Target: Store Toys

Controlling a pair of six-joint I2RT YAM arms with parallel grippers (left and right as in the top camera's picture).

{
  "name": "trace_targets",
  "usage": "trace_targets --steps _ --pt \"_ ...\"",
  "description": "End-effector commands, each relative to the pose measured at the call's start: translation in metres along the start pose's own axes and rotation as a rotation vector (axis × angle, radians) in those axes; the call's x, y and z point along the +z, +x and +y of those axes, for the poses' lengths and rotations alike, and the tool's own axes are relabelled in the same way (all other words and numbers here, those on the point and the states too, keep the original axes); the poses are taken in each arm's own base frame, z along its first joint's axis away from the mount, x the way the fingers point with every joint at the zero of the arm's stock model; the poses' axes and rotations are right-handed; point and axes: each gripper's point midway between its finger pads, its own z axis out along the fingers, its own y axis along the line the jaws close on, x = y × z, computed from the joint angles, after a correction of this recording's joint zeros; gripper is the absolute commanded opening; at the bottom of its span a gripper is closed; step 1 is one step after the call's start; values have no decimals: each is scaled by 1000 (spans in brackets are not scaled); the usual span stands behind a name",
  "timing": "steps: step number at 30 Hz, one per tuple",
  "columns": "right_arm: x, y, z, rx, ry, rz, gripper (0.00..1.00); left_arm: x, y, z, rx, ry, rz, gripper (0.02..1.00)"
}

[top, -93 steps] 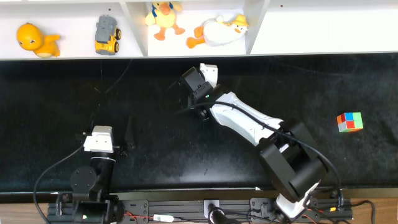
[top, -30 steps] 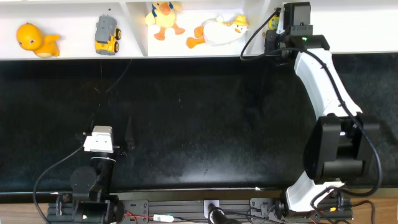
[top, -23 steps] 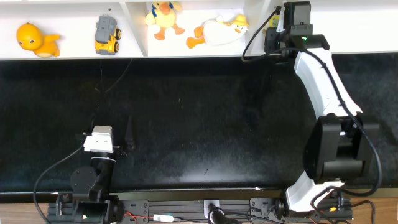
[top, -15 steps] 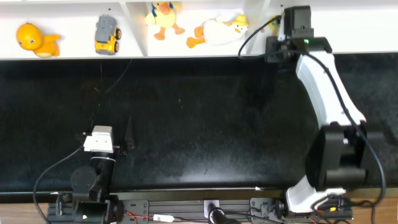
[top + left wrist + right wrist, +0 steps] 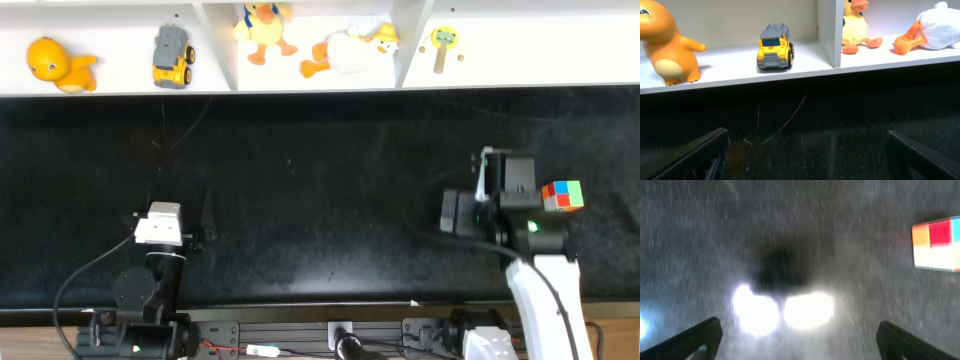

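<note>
Five toys sit in the white shelf. An orange toy figure and a yellow toy truck share its left compartment. A yellow plush duck and a white plush duck lie in the middle one. A small stick toy lies alone in the right one. The colour-puzzle cube rests on the black table top, well apart from the shelf and out in front of its right compartment. The right gripper hangs over the table just beside the cube, fingers spread wide and holding nothing. The left gripper faces the shelf's left compartment from well back, fingers likewise spread and empty.
</note>
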Motion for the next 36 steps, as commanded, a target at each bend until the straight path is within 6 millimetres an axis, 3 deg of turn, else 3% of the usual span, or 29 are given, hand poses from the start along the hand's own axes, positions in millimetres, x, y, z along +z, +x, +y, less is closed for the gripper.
trace_targets --steps 1,4,7,8,10,15,20,25,27,31,36 --pt "-12 5 -3 9 5 -35 996 -1 -1 0 16 -2 -4 998" --pt "-12 3 3 8 -29 -42 996 -1 -1 0 16 -2 -4 998" --pt "-16 -31 20 14 -131 -174 996 -1 -1 0 16 -2 -4 998" --pt "-18 -50 8 44 -80 -250 993 -1 -1 0 16 -2 -4 998" --pt "-18 -55 -3 73 -48 -267 998 -1 -1 0 16 -2 -4 998" --pt "-10 -48 -28 173 -13 -222 996 -1 -1 0 16 -2 -4 998" --pt "7 -32 -92 300 131 -145 998 -1 -1 0 16 -2 -4 996" --pt "16 -30 -119 76 89 -144 996 -1 -1 0 16 -2 -4 998" --pt "20 -25 -140 -14 91 -153 996 -1 -1 0 16 -2 -4 998" --pt "32 -12 -158 -82 77 -120 998 -1 -1 0 16 -2 -4 998" --pt "49 -10 -177 -121 70 -123 998 -1 -1 0 16 -2 -4 998"
